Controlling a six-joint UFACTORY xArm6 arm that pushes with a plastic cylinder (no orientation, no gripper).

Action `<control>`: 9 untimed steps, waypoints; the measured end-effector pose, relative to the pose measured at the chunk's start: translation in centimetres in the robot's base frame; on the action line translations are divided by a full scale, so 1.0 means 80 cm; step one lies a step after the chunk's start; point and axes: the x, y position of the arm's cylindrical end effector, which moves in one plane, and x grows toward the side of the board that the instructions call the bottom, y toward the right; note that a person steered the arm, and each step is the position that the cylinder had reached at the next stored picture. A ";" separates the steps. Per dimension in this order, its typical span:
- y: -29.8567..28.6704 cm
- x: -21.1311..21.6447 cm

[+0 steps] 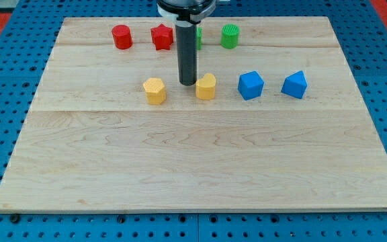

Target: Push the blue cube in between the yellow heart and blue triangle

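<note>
Blue pegboard is showing all around a pale wooden tabletop (pixel 200 168) made of joined planks. From the view's top a dark rod is hanging straight down, and my tip (pixel 187 83) is resting on the wood just at 10 o'clock of the yellow heart (pixel 206 87), very near it; whether the two are touching I cannot tell. No claw is fitted to this arm, so nothing is opening, closing or gripping; the rod is all that is showing.

A middle row is running across the board. A yellow block (pixel 154 90), a hexagon, is sitting at 9 o'clock of the tip, a little apart. At 3 o'clock of the heart is sitting one blue block, the blue cube (pixel 250 85), near but not touching. Further along at 3 o'clock is the blue triangle (pixel 294 85), apart from the cube.

Along the 12 o'clock edge a red cylinder (pixel 121 37) and a red star (pixel 161 37) are standing at 11 o'clock of the tip. A green block (pixel 199 37) is peeking out from behind the rod, mostly hidden, and a green cylinder (pixel 230 35) is sitting at 1 o'clock.
</note>
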 end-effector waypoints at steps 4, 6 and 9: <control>0.067 -0.041; 0.069 -0.058; 0.111 -0.013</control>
